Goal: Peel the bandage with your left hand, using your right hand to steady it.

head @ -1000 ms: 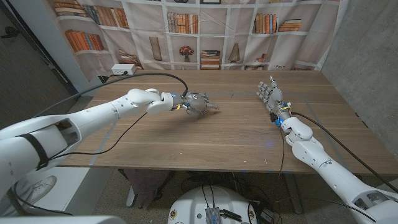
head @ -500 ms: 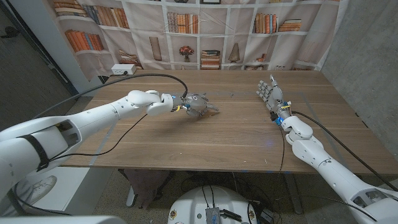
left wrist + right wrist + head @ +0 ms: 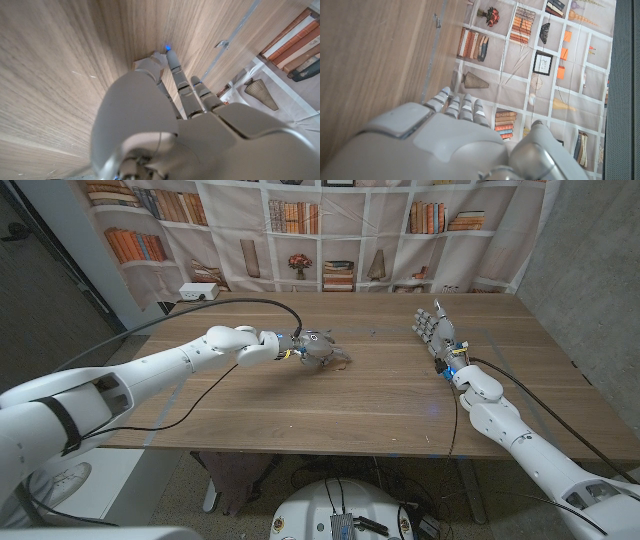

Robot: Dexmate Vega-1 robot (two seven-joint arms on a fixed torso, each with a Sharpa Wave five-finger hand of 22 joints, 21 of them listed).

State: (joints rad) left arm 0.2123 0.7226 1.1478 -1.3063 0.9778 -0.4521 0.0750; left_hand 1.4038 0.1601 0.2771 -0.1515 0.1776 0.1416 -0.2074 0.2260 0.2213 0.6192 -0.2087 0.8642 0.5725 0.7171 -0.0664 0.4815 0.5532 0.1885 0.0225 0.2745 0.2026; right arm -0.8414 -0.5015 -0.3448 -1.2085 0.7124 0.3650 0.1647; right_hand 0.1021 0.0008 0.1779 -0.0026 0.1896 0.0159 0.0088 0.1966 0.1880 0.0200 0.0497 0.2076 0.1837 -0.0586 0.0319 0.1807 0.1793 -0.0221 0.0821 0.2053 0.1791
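A printed bookshelf backdrop (image 3: 320, 230) is hung behind the wooden table (image 3: 380, 395), on which the work is done. The bandage cannot be made out with certainty; something thin and dark is seen at the tips of the left hand (image 3: 320, 348), near the table's middle, and may be it. The fingers (image 3: 176, 75) are held close together, tips pressed to the wood; whether anything is pinched cannot be told. The right hand (image 3: 436, 330) is held upright, well apart, fingers extended and empty. Steadying and peeling are judged not yet begun.
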